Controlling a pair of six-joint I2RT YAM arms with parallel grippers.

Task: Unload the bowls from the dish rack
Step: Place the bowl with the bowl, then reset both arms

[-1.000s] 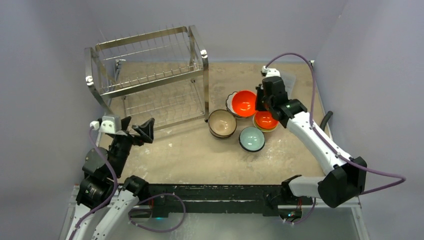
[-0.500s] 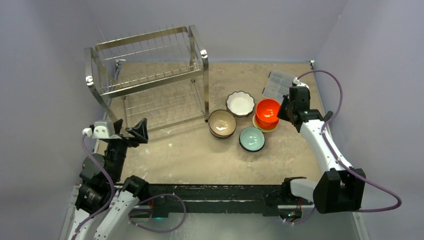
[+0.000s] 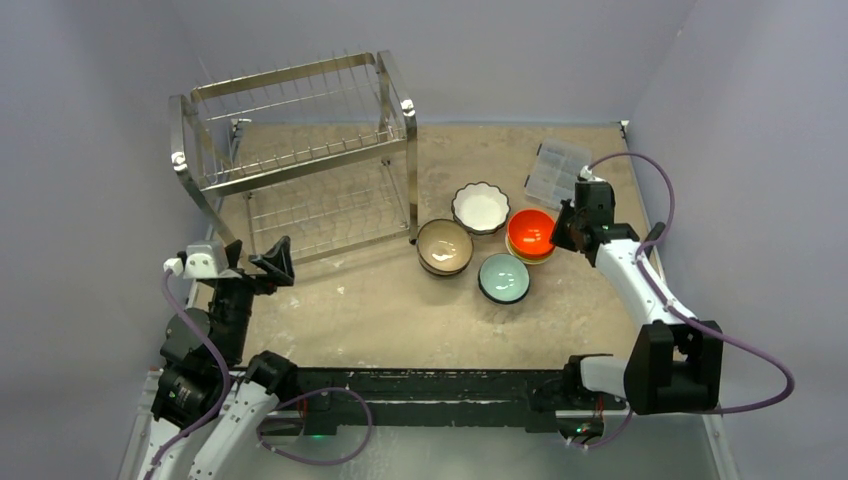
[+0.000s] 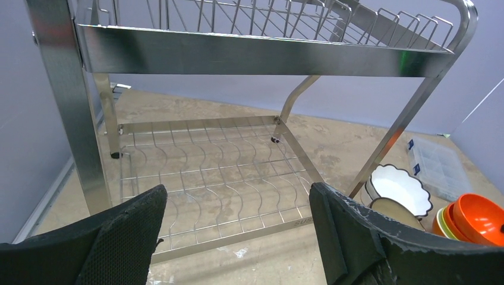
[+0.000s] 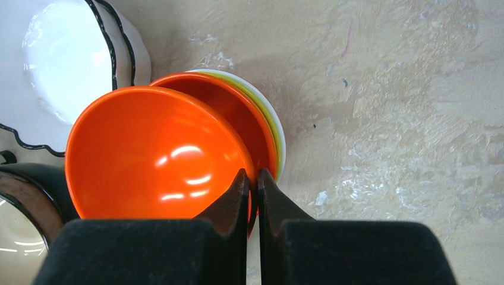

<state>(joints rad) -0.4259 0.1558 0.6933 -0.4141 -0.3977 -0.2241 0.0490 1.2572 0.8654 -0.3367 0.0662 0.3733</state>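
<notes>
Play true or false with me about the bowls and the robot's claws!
1. The right gripper pinches the orange bowl by its rim. True.
2. The left gripper holds a bowl. False: it is open and holds nothing.
3. The teal bowl sits in the rack. False: it stands on the table.
4. The white bowl has a wavy rim. True.
</notes>
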